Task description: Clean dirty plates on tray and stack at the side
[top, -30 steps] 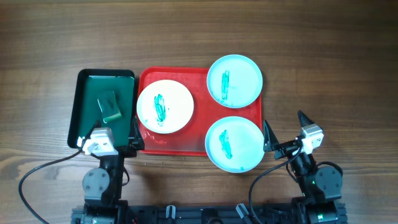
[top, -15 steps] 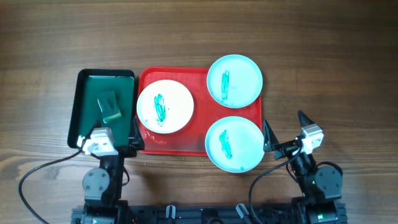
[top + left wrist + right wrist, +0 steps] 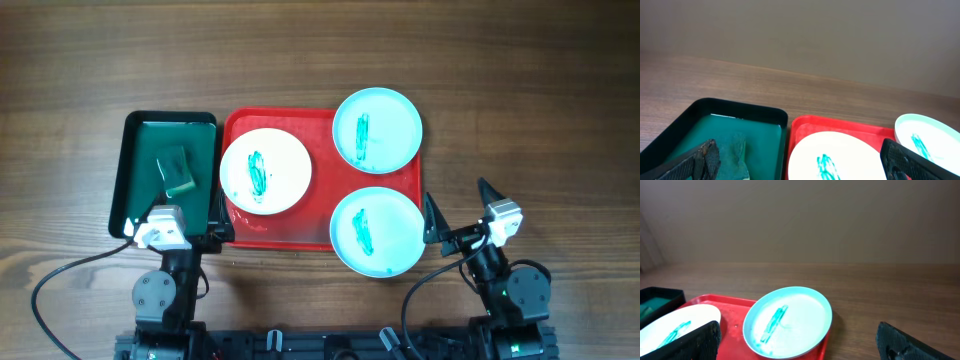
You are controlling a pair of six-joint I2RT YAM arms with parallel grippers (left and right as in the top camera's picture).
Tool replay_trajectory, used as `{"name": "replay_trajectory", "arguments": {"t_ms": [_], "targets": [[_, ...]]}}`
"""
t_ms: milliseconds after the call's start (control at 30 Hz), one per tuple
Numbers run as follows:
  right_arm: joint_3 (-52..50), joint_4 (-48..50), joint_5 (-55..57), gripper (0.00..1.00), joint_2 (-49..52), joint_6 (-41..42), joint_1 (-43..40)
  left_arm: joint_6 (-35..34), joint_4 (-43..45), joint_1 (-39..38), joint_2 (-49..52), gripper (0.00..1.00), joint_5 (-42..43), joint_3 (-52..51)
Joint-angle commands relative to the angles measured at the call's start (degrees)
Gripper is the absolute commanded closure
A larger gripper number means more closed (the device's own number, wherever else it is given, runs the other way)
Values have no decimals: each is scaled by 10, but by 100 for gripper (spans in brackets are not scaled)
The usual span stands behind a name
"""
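On red tray (image 3: 275, 228): three smeared plates (image 3: 285, 165); near cyan plate (image 3: 377, 230) overhangs the rim, so I risk tipping it when wiping. Left fingers (image 3: 700, 160), right fingers (image 3: 690, 342): apart, empty.

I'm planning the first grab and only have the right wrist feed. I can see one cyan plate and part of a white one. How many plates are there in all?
Observer: Three. A second cyan plate lies at the near right corner of the red tray, overhanging its near rim, just left of the right gripper.
Operator: Is there anything to wipe with?
Observer: Yes, a green sponge lies in the dark green tray, which sits against the red tray's left side.
Operator: And the left gripper?
Observer: The left gripper is open and holds nothing, at the near end of the dark green tray.
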Motion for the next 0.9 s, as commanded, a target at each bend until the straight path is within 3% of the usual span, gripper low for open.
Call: {"name": "replay_trajectory", "arguments": {"t_ms": [0,167,433,633,867], "targets": [[3,1,-24,0,3,11,0,-7,-1,4,-4,0,13,9],[31,1,-23,0,5,9,0,-7,-21,4,30,0,13,56],[160,-16,-24,0,110,25,0,-8,-171,4,198,0,13,282],[327,-117,-24,0,261,23,0,-11,-347,4,366,0,13,505],[557,-329,-24,0,454,9,0,-75,-563,4,554,0,7,690]]}}
